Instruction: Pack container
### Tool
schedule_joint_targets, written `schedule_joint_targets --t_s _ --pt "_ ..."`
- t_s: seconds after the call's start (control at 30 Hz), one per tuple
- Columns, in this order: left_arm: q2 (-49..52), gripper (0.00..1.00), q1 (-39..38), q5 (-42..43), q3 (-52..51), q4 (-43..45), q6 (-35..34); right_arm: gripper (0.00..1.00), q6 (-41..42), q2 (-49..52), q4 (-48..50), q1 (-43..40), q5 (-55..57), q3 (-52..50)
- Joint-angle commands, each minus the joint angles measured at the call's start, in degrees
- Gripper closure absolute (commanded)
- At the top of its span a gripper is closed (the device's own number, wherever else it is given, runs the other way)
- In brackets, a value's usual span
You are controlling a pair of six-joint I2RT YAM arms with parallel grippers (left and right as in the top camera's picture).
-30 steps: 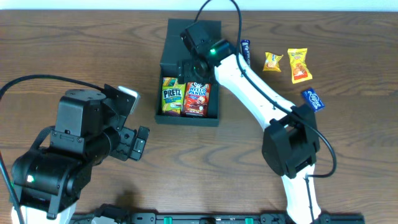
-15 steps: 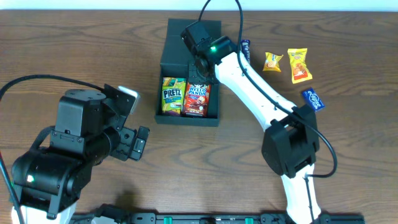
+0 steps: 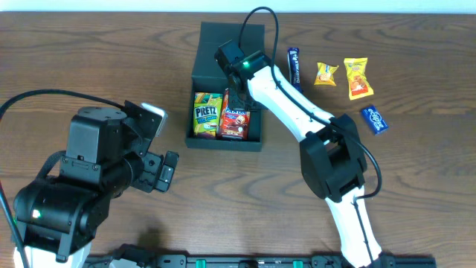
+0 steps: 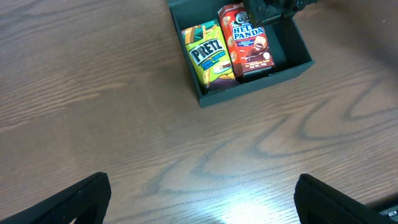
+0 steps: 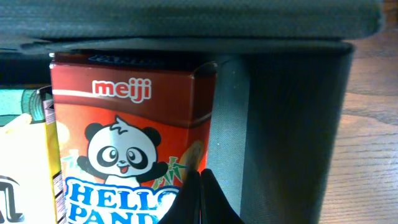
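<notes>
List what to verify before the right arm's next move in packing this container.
1. Right gripper shut, nothing visible between its tips: ok.
2. Left gripper open, apart from the container: ok.
3. Pretz box and Hello Panda box inside the container: ok.
4. Free space beside the Hello Panda box: ok.
5. Loose snacks packed: not ok, four lie outside.

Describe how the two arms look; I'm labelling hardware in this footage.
The right arm has white links, black joint housings, a green light and a black cable. The left arm is mostly black, with a green light, black cable and white patch.
</notes>
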Motion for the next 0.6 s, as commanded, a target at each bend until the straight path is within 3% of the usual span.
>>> schedule_joint_targets --t_s 0.0,0.47,0.57 --pt "-0.1 0.05 0.4 0.7 -0.1 -0.2 0.8 0.98 1.6 0.4 -0.1 -0.2 1.5 -0.3" --pt "-0.1 0.05 0.4 0.7 -0.1 -0.2 0.8 0.99 1.4 1.6 -0.1 -1.0 1.2 -0.3" --pt "-0.1 0.05 0.4 0.7 -0.1 -0.2 0.8 0.98 -1.7 1.7 1.3 -1.1 -0.7 -0.3"
